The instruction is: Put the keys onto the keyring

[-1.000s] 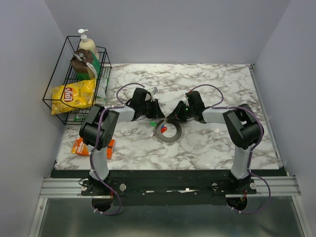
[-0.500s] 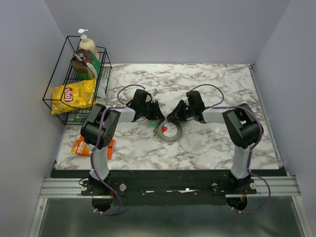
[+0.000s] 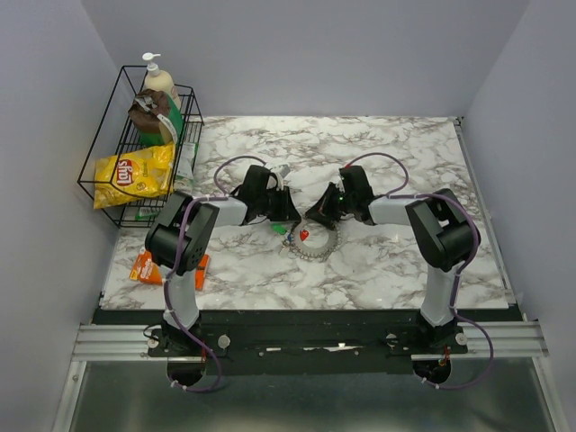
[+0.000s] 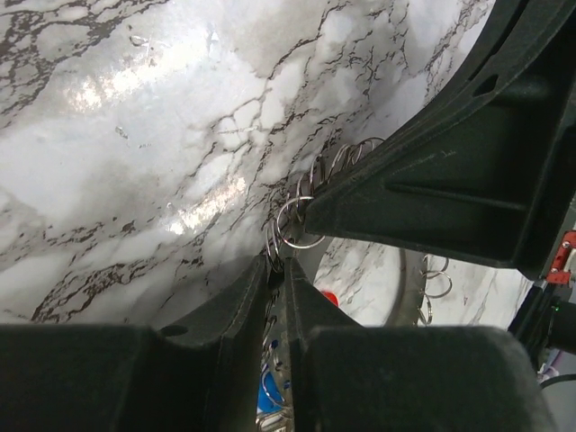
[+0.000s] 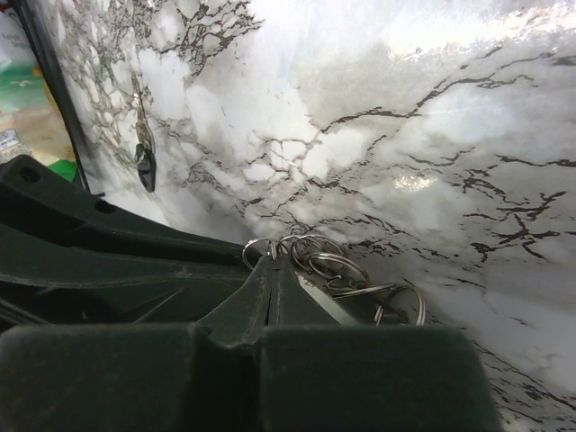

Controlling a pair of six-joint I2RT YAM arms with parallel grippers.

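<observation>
Keyring (image 3: 324, 248) gripped by left pincer (image 4: 277, 265), right pincer (image 5: 273, 261)

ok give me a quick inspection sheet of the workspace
surface: marble table, no spills seen
job's things: keyring between the grippers; red key inside it; green key just left
clutter: orange packet at left edge; wire basket with chips and pump bottle far left
grippers: left gripper closed on keyring loops; right gripper shut at its rim, hold unclear
cables: purple cables looped over both arms
surroundings: grey walls, nothing else seen
</observation>
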